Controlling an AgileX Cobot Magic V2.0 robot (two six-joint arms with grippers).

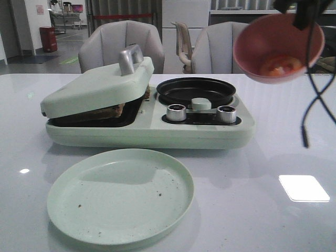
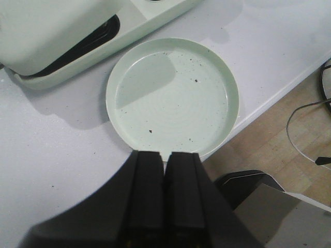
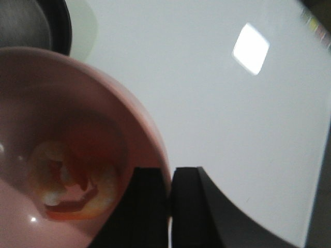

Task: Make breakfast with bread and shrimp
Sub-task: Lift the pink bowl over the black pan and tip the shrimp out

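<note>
two grey padded chairs (image 1: 122, 44) stand behind the glossy white table (image 1: 273, 220), red bin (image 1: 48, 39) far left

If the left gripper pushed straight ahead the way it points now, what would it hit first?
Most likely the near rim of the green plate, directly ahead of the shut left gripper. Its height above the table is unclear.
</note>
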